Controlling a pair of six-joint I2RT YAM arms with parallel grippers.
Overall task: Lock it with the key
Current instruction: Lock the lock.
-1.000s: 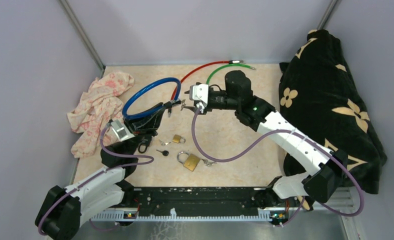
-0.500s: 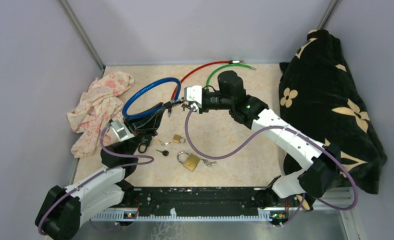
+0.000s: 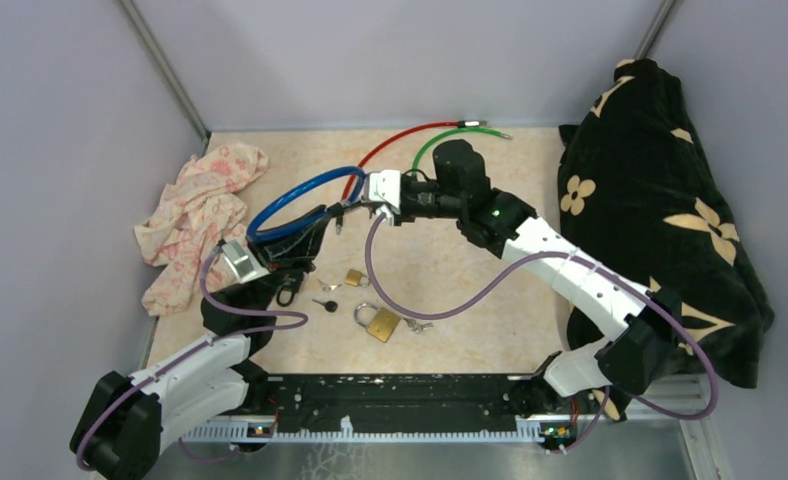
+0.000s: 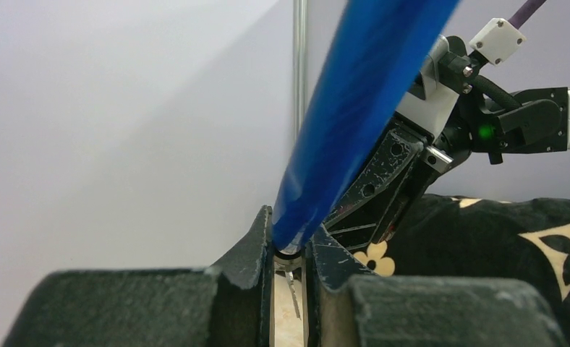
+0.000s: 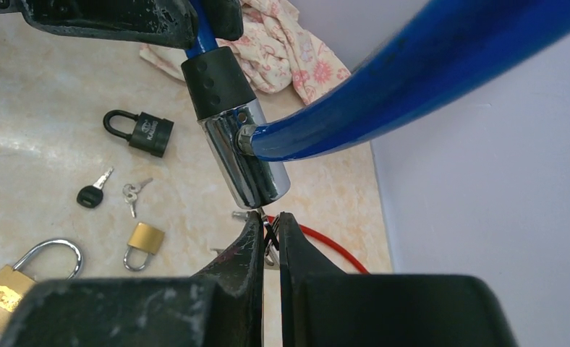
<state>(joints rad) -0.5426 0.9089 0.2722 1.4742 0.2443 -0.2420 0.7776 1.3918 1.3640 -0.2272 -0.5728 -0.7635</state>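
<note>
The desk point(image 3: 450, 270) has a beige, marble-like top. At the left side lies a crumpled floral cloth point(image 3: 198, 215). At the back: a red cable point(image 3: 400, 137) & a green cable point(image 3: 438, 140), near each other. Near-middle part: a black padlock point(image 5: 141, 132), a black-head key point(image 5: 89, 194), small silver keys point(image 5: 132, 194), a small brass padlock point(image 5: 145, 242), a big brass padlock point(image 3: 380, 323) w/ more keys point(image 3: 418, 325) just beside it. At the right edge rests a black flower-pattern blanket point(image 3: 660, 200).

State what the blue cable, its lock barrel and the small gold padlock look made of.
Blue cable: glossy plastic or vinyl sleeve, judging by the smooth sheen; its core is hidden.
Lock barrel: polished chromed metal, with mirror-like reflections.
Small gold padlock: likely a brass body, yellow with a satin look, and a silvery shackle.
</note>
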